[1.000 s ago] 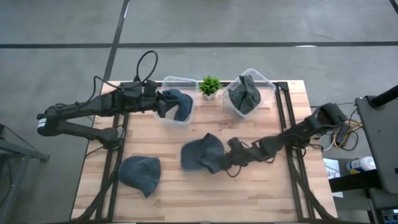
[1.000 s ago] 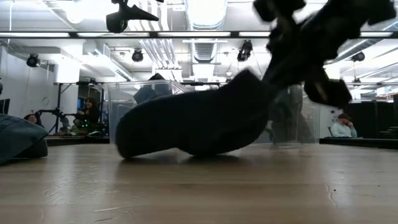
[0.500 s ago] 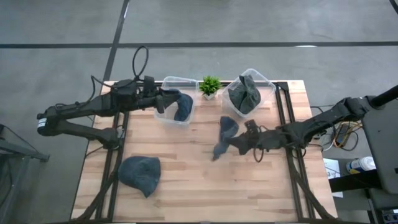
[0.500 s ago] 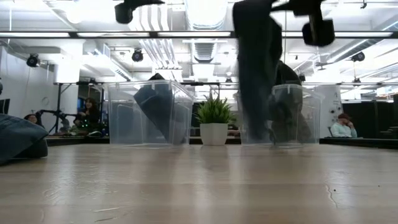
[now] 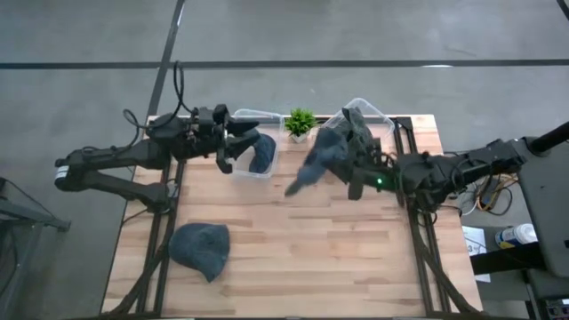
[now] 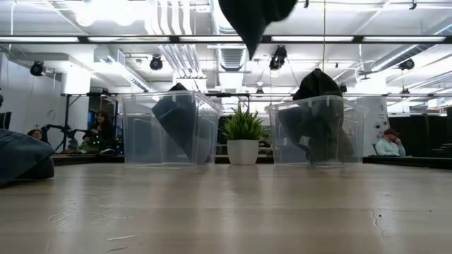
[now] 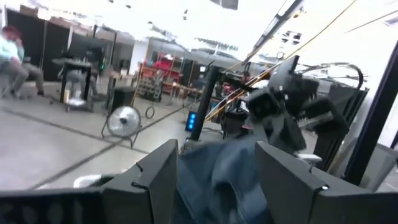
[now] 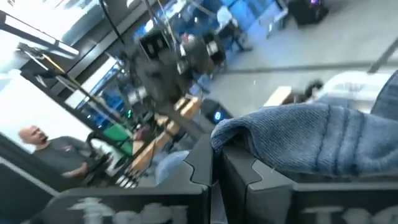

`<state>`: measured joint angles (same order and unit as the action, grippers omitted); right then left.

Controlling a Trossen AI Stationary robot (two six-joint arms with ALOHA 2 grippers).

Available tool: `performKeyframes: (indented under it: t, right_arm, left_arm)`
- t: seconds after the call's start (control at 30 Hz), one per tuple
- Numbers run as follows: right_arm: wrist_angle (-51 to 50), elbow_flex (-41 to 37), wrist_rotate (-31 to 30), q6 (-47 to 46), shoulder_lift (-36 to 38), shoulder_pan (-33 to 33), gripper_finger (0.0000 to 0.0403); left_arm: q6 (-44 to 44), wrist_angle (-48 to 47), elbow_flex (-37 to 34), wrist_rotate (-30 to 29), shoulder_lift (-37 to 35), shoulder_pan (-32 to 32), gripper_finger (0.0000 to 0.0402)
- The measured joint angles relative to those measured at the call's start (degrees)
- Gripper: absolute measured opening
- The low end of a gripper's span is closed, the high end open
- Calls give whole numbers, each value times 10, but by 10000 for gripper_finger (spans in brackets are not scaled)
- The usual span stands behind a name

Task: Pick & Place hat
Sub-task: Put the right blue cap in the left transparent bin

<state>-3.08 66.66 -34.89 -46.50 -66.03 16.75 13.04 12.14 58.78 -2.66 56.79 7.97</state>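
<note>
My right gripper (image 5: pixel 349 171) is shut on a blue-grey hat (image 5: pixel 322 153), held high above the table just in front of the right clear bin (image 5: pixel 380 123). That bin holds a dark hat (image 5: pixel 354 132). Only the held hat's lower tip (image 6: pixel 253 20) shows in the low view. My left gripper (image 5: pixel 233 151) stands open over the near left rim of the left clear bin (image 5: pixel 252 116). A blue hat (image 5: pixel 261 151) leans against that bin's wall. Another hat (image 5: pixel 200 249) lies flat at the near left. My right gripper pinches the hat by a thick rolled edge (image 8: pixel 292 140) between its two shut fingers (image 8: pixel 198 163). The fingers come about level from the table's right. The hat droops slack from the fingers toward the table's left, lifted clear of the table.
A small potted plant (image 5: pixel 300 123) stands between the two bins at the far edge. Bare wood (image 5: pixel 338 258) spreads across the middle and near right of the table. People sit in the room beyond (image 6: pixel 390 144).
My right gripper has risen steeply and swung toward the far edge and the right bin. It carried the hat off the table's middle, so the hat now hangs clear. My left gripper has tipped upward and drawn slightly back from the hat in the left bin.
</note>
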Motion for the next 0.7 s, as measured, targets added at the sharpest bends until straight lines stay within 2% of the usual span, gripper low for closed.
performKeyframes:
  t: [0.13, 0.3, 0.47, 0.7]
  right_arm:
    - [-33, 68, 0, 41, -41, -33, 8]
    - [-138, 143, 7, 20, -99, -73, 8]
    - [-153, 194, 67, 13, -147, -100, 8]
    - [-169, 246, 83, 17, -186, -128, 8]
  left_arm:
    - [-12, 9, 0, 0, 8, -2, 204]
    - [-46, 14, 0, -2, 19, -6, 204]
    - [-135, 14, 0, -3, 31, -16, 200]
    - [-204, 7, 0, -2, 31, -41, 197]
